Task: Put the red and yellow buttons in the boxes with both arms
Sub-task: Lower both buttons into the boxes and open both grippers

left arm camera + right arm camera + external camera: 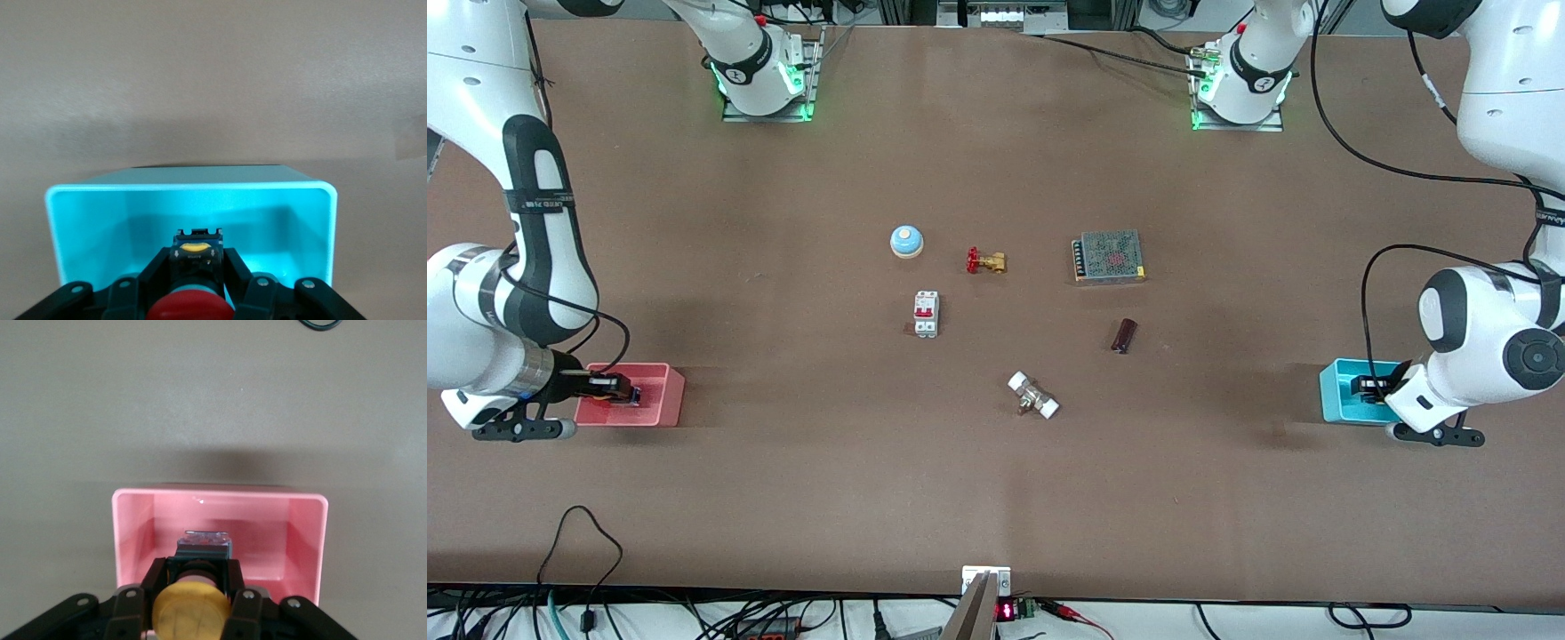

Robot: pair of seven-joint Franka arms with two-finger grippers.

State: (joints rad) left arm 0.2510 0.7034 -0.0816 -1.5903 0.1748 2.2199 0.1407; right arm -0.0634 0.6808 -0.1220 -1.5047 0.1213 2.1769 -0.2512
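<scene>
My left gripper (195,257) is shut on the red button (190,308), gripping its black body, and holds it low inside the cyan-blue box (187,189). In the front view this gripper (1365,386) is in the cyan box (1336,391) at the left arm's end of the table. My right gripper (198,570) is shut on the yellow button (190,610) and holds it inside the pink-red box (220,495). In the front view this gripper (618,388) is in the pink box (660,396) at the right arm's end. Neither button shows fully in the front view.
In the middle of the table lie a blue-and-white bell (906,241), a brass valve with a red handle (985,261), a circuit breaker (926,314), a meshed power supply (1109,256), a dark cylinder (1123,335) and a white-ended fitting (1033,396).
</scene>
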